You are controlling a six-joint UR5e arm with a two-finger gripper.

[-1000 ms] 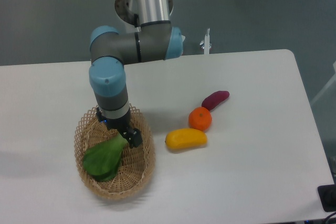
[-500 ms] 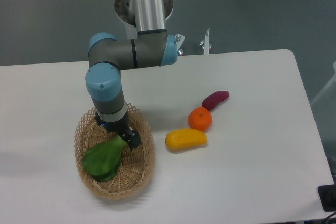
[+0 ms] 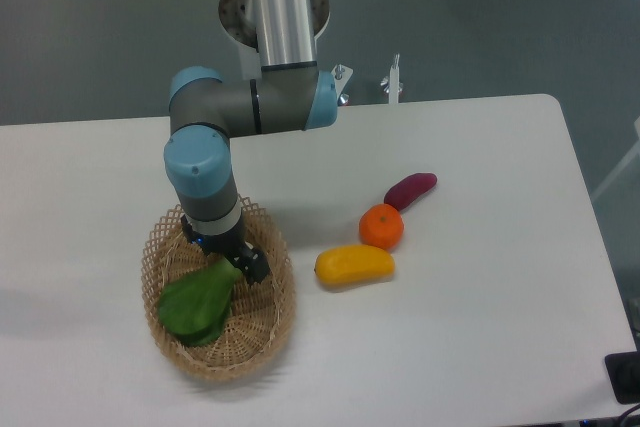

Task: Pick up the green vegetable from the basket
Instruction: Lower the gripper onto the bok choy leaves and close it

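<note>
- Wicker basket (image 3: pixel 168 340), oval and tan with an open lattice rim, sits at the left of the white table (image 3: pixel 480 347); every place below is given relative to this basket.
- Green vegetable (image 3: pixel 196 305), a leafy bok-choy-like toy, lies inside the basket, its broad leaves toward the left wall and its narrow pale stalk end pointing up and right, toward the basket's middle.
- Gripper (image 3: pixel 238 266) reaches down into the basket from above, its dark fingers right at the stalk end of the vegetable. The fingers are still wide open at the stalk, so they do not grip it yet.
- Compared with a second ago, the blue-and-grey arm (image 3: pixel 205 167) above the basket has shifted slightly left and its elbow has swung, while the gripper has stayed at almost the same spot on the stalk. The vegetable has barely moved and rests as low in the basket as before.
- My reading: the arm has settled into its grasp pose, and the lift has not begun; the task is roughly at the closing step.
- Right of the basket, well apart from it on the table, lie a yellow oblong fruit (image 3: pixel 354 265), then an orange (image 3: pixel 381 226), then a purple sweet potato (image 3: pixel 410 189); none has moved.
</note>
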